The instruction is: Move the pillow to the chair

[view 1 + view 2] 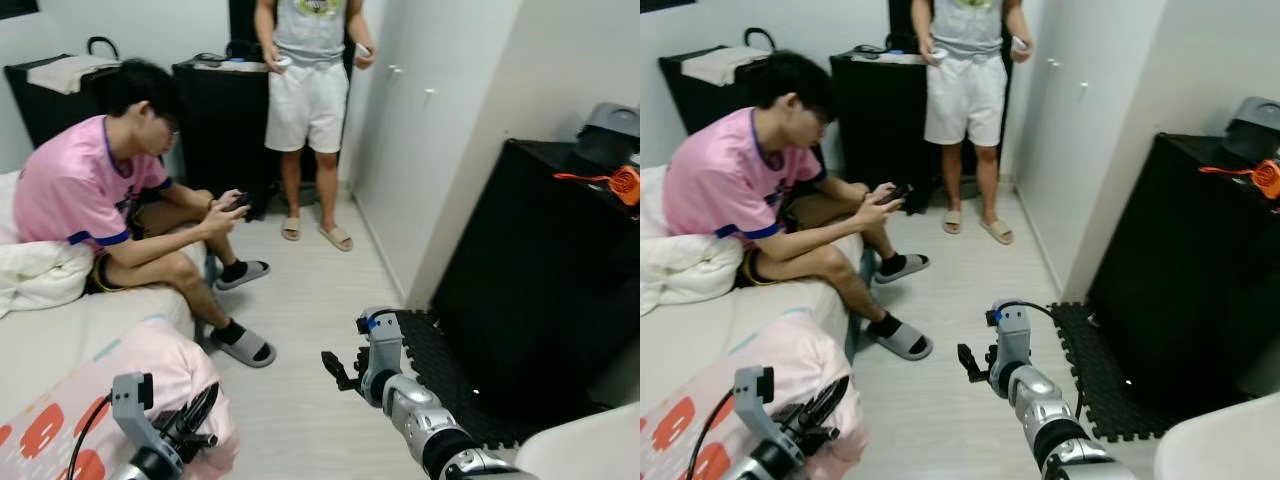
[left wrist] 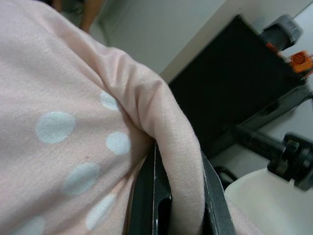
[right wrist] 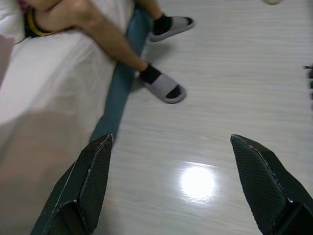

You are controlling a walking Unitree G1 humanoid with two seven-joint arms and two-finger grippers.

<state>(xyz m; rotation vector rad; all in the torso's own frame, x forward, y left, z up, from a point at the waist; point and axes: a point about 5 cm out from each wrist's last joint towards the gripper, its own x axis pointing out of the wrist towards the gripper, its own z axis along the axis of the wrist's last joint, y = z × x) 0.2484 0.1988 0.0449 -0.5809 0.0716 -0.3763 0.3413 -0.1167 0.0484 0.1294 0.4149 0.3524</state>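
Near left: left gripper (image 2: pixel 178 196) fingers clamped on pink pillow (image 1: pixel 150 370) fold, held up off bed (image 1: pixel 60 335). Right gripper (image 3: pixel 186 186) fingers apart above floor (image 1: pixel 300 300). No readable writing.

Left hand (image 2: pixel 178 196) clamped tight low at the left; right hand (image 3: pixel 183 183) forward, fingers (image 3: pixel 85 188) spread wide.

A pale pink pillow (image 1: pixel 150 375) (white dots, red shapes) hangs above the bed's (image 1: pixel 60 340) foot edge, a fold of its cover pinched in the left tool (image 1: pixel 195 420).
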